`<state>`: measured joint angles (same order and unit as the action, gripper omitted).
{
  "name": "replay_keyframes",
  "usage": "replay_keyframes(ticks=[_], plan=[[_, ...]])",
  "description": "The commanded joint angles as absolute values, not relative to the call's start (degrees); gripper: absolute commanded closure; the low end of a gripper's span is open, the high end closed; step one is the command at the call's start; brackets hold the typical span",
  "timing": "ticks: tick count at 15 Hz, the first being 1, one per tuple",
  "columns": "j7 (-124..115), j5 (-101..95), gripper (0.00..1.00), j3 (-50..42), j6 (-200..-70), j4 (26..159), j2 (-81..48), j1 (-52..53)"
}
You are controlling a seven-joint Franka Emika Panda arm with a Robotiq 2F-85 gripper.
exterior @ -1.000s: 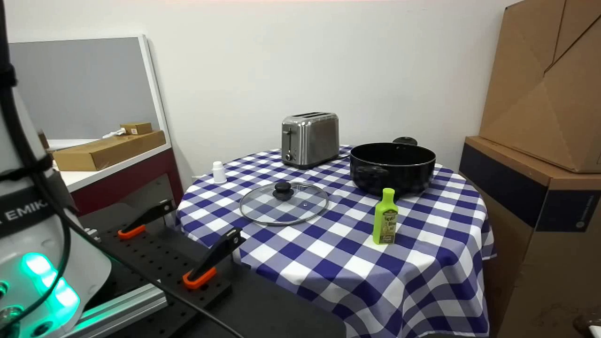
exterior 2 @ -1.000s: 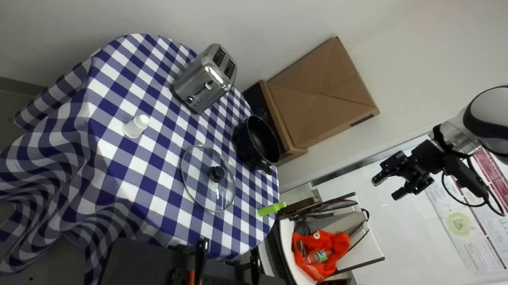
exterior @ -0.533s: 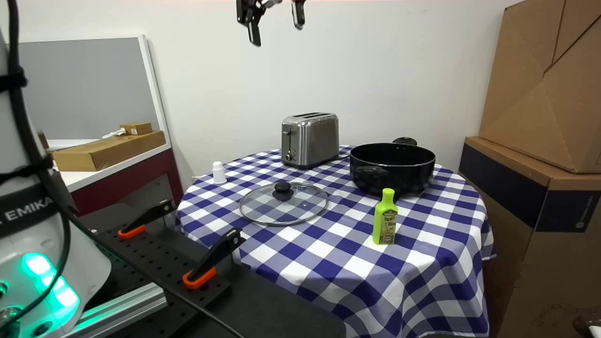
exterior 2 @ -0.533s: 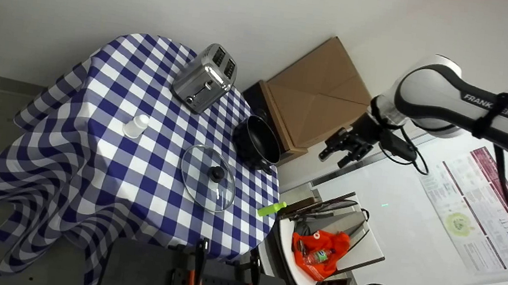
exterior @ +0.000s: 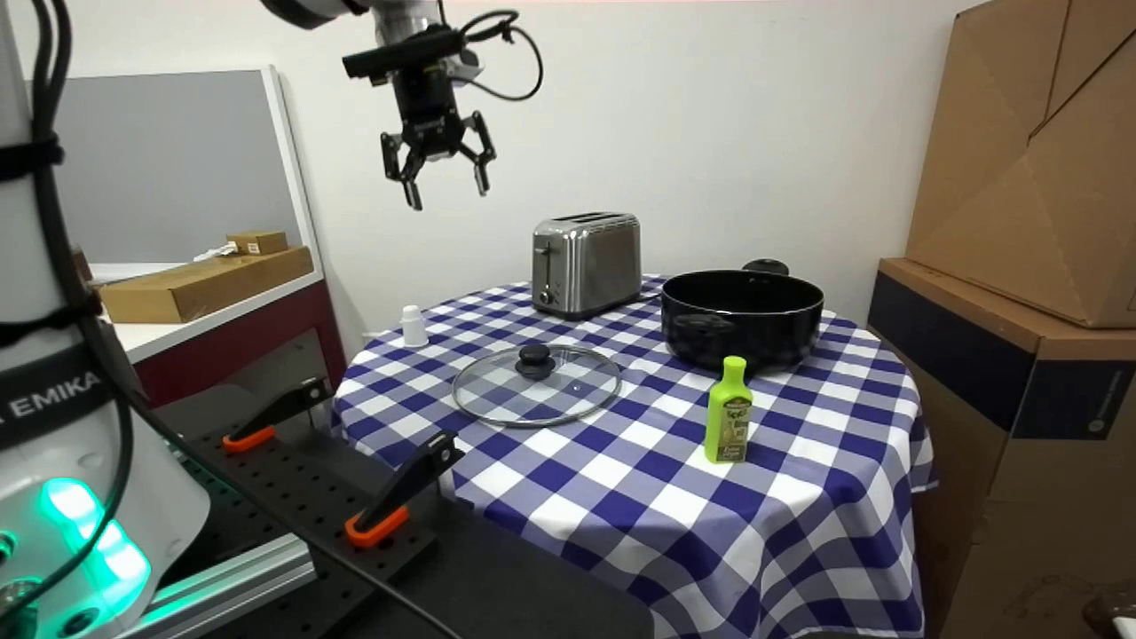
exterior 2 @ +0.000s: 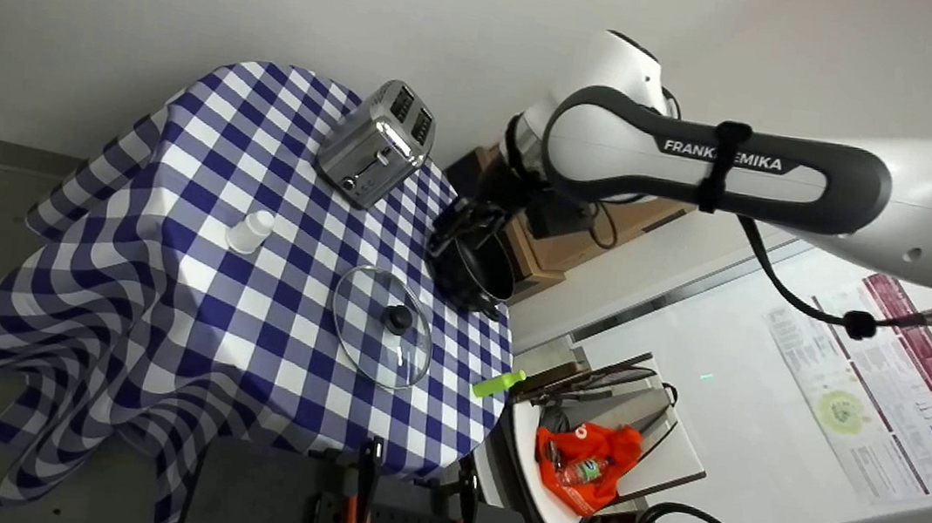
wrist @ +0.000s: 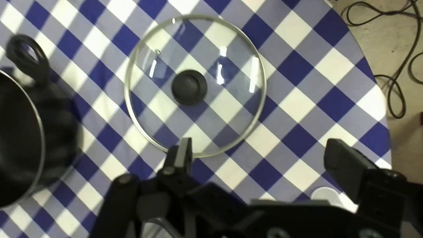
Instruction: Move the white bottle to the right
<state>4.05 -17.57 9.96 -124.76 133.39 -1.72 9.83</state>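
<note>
Note claw (exterior: pixel 448 198) spread wide, gripping nothing, high above table (exterior: pixel 612 470), with white plastic bottle (exterior: pixel 414 328) upright near the table's edge: likely light, stiff and somewhat slippery, best pinched around the middle.

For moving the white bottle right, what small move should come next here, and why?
Probably ease the open jaws sideways toward the white bottle before lowering: they hang empty, high above the tablecloth, and the wrist view shows the bottle off to one side, partly hidden.
</note>
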Motion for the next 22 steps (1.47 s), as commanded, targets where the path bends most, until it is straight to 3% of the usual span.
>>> replay_keyframes(ticks=[1,9,22], plan=[[6.5,-21.1,0.0,12.4,-131.8,128.0,-13.1,12.7],[17.4,-25.2,0.0,11.4,-138.6,116.9,-30.6,13.9],[29.9,-17.8,0.0,16.1,-133.9,104.7,-41.3,13.8]])
